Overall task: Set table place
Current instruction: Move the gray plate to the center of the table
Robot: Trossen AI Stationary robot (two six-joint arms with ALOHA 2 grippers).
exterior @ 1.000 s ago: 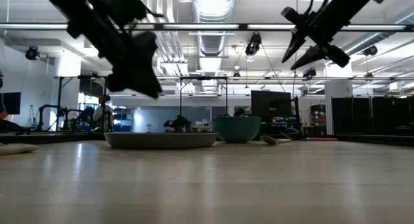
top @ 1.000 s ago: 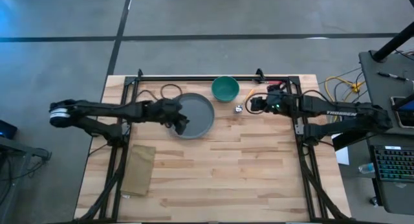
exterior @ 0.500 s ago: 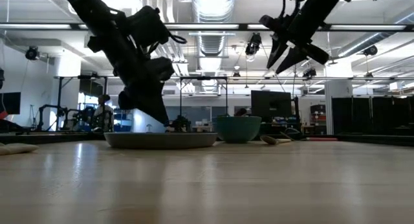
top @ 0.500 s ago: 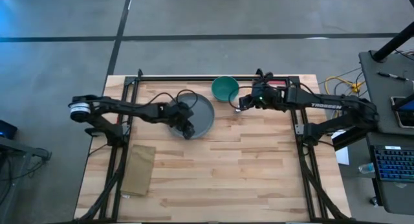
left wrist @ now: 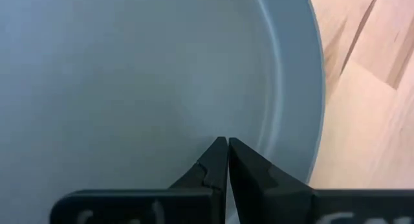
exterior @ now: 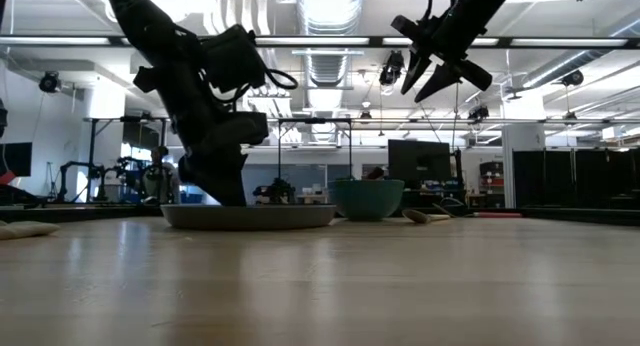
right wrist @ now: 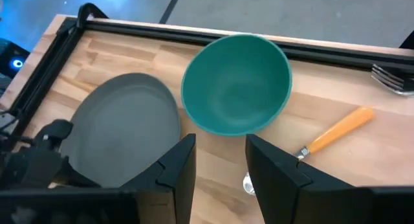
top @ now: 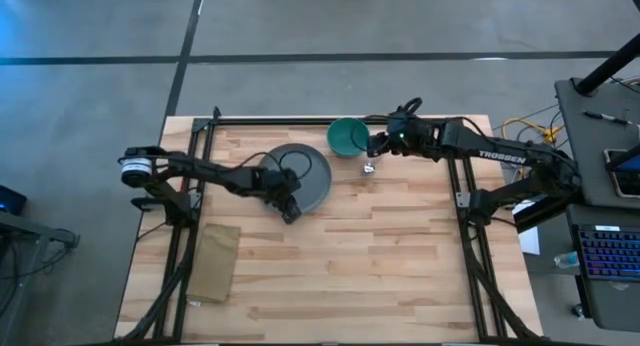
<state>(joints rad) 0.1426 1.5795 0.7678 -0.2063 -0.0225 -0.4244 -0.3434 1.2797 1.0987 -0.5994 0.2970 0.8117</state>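
Observation:
The round grey plate (top: 305, 171) lies flat on the table (top: 380, 266) at far centre. The teal bowl (top: 347, 136) stands just beyond it. My left gripper (top: 288, 210) is shut, its tips down in the plate near the near rim (left wrist: 226, 141). My right gripper (top: 376, 146) is open and empty, high above the table beside the bowl (right wrist: 236, 81). The orange-handled spoon (right wrist: 335, 137) lies on the table under the right arm. The fork's tines (right wrist: 394, 78) show only in the right wrist view; its handle is out of view. My left gripper sets its shut fingertips on the plate's inner floor (left wrist: 194, 127), close to the rim nearest the table's front. The fingers come from above, slanting down from the table's left (exterior: 225, 186). The plate stays flat on the table.
A tan folded cloth (top: 215, 262) lies near the table's left front. Black frame bars (top: 330, 119) run along the far edge and both sides. Cables and a keyboard sit off the table's right.
My left gripper has come down toward the table's near right and set its shut tips in the plate by the near rim. My right gripper, still open, has gone toward the bowl, to the table's left and far edge.

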